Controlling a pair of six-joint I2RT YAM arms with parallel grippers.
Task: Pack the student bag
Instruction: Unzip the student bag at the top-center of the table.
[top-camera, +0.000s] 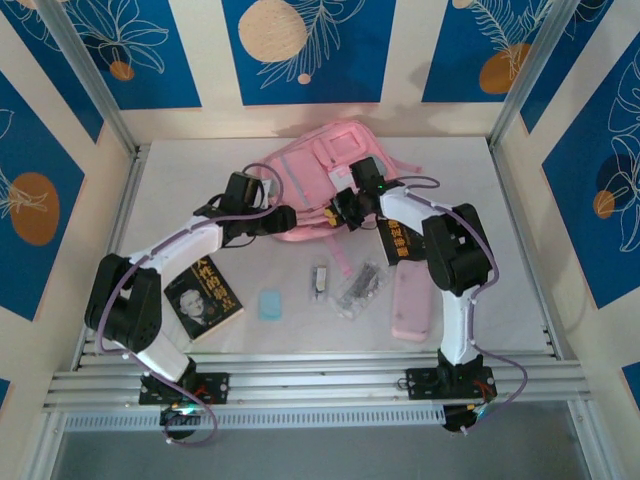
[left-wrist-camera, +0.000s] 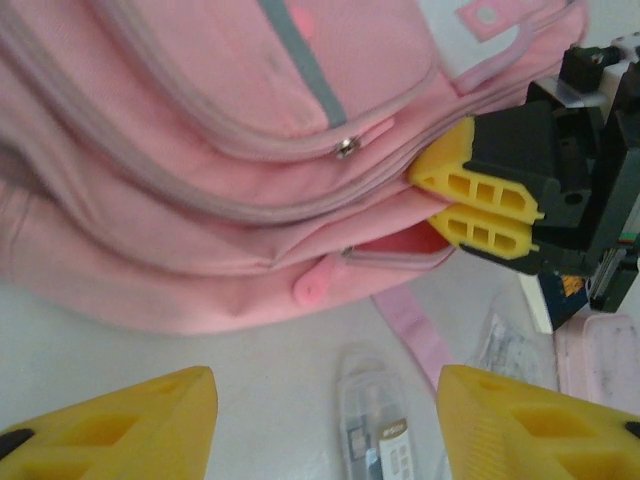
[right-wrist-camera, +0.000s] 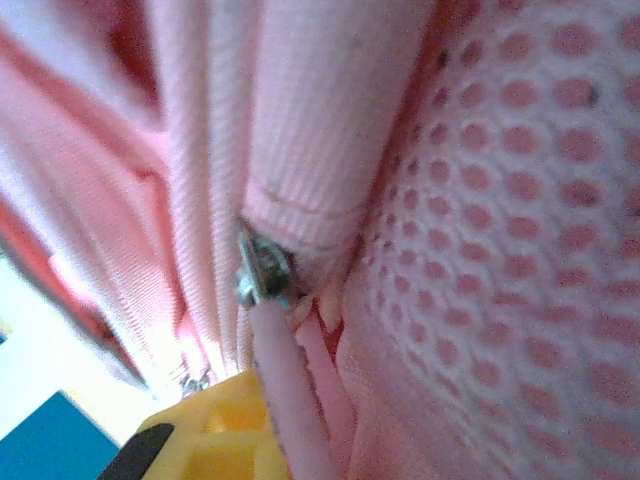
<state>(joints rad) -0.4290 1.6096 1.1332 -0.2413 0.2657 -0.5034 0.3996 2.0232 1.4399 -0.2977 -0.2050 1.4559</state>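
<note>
The student bag (top-camera: 318, 172), a large pink backpack, lies at the back middle of the table. My right gripper (top-camera: 343, 207) is at its near edge. In the left wrist view its yellow fingers (left-wrist-camera: 470, 180) stand almost together at the bag's (left-wrist-camera: 200, 150) open zip mouth. In the right wrist view a metal zip slider (right-wrist-camera: 262, 272) hangs a pink pull (right-wrist-camera: 290, 400) that runs down against my yellow finger (right-wrist-camera: 210, 435); the other finger is hidden by fabric. My left gripper (left-wrist-camera: 330, 430) hovers open over the table just before the bag, holding nothing.
A black book (top-camera: 203, 297), a pale blue eraser (top-camera: 270, 305), a clear pen case (top-camera: 320, 282), a plastic packet (top-camera: 360, 288) and a flat pink pencil case (top-camera: 411, 303) lie on the near table. A second book (top-camera: 400, 240) is under the right arm. Walls close three sides.
</note>
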